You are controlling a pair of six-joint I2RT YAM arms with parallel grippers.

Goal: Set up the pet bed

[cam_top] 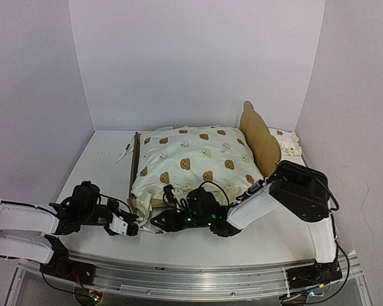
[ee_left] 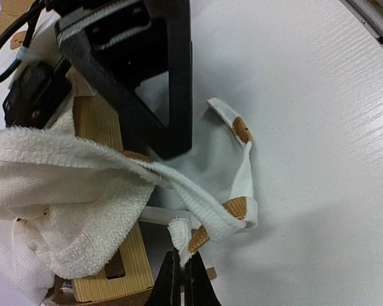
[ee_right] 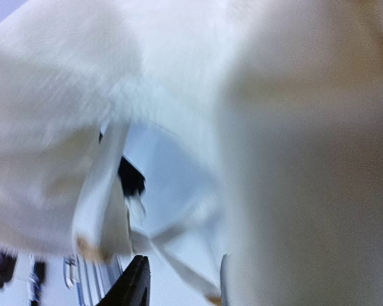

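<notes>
**Left gripper** [ee_left: 182, 284]: we are seeing its fingers pressed together on a tie string [ee_left: 237, 167] of the cushion [cam_top: 191, 159], pinching the strap just beside the wooden edge of the pet bed [cam_top: 260, 137].

**Right gripper** [ee_right: 179, 280]: its fingers are standing apart. Cream fabric is crowding its blurred wrist view, and we are judging it to be clamping nothing. From above, both grippers are meeting at the near-left corner of the frame, close beside each other.

**Step in hand**, as we are reading it: tying the cushion down to the frame. To do it well, we are advising two things.
- The left gripper should be drawing the string taut and low along the wood.
- The right one should be taking the free end close to its tip, so that the loop is closing around the rail and not around loose terry cloth.

Pulling upward is risking lifting the cushion's corner out of the frame.

**Contents**: the pet bed is sitting in the middle of the table [cam_top: 102, 159], its headboard to the right. It is holding the cushion, which is filling it from rail to rail and bulging above the rails. The ruffled pillow [cam_top: 287, 141] is lying outside the bed, on the table beyond the headboard. A second tie [cam_top: 124, 153] is trailing on the table at the far-left corner.
</notes>
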